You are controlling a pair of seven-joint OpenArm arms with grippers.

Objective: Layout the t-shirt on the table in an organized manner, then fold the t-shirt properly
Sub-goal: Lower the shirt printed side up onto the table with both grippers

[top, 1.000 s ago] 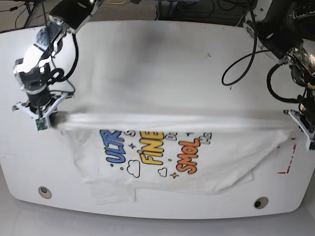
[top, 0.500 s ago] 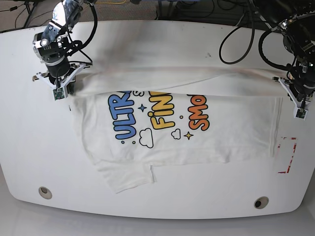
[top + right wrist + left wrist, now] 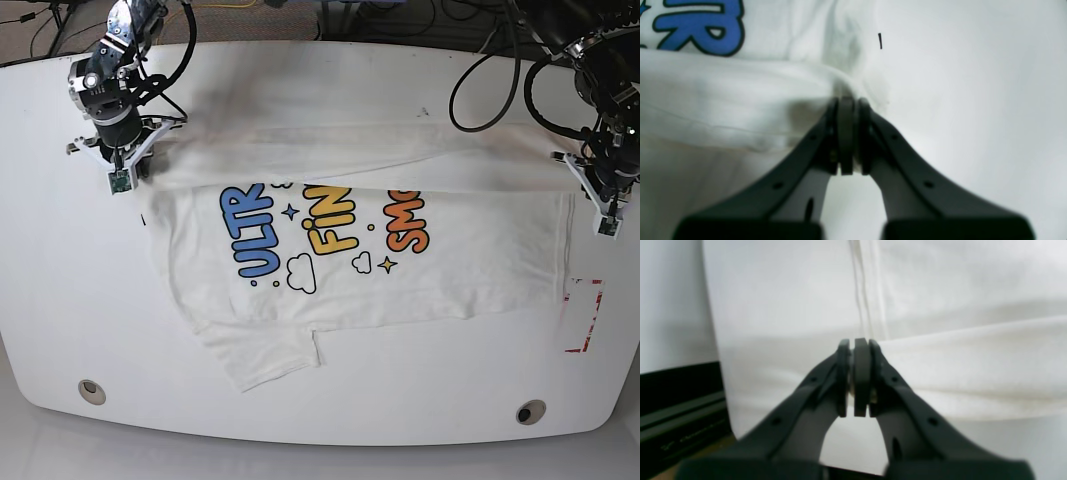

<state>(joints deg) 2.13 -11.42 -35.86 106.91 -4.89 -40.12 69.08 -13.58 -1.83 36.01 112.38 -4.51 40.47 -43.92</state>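
The white t-shirt (image 3: 350, 250) with blue, yellow and orange lettering lies stretched across the white table (image 3: 300, 70), its top edge folded over as a band. In the base view my right gripper (image 3: 122, 172) at the left is shut on one end of the band. My left gripper (image 3: 597, 198) at the right is shut on the other end. The right wrist view shows my right gripper (image 3: 848, 103) pinching white cloth (image 3: 723, 90) beside blue letters. The left wrist view shows my left gripper (image 3: 857, 343) pinching a cloth fold (image 3: 957, 356). A sleeve (image 3: 265, 355) lies at the front left.
A red-white tape rectangle (image 3: 585, 315) marks the table's right side. Two round metal grommets (image 3: 91, 389) (image 3: 530, 411) sit near the front edge. Black cables (image 3: 480, 75) loop over the back right of the table. A dark edge (image 3: 676, 396) shows at the left wrist view's left.
Both grippers have pulled the shirt's top edge toward the back of the table. The shirt has slid back with them and lies flatter, with less of the lettering showing.
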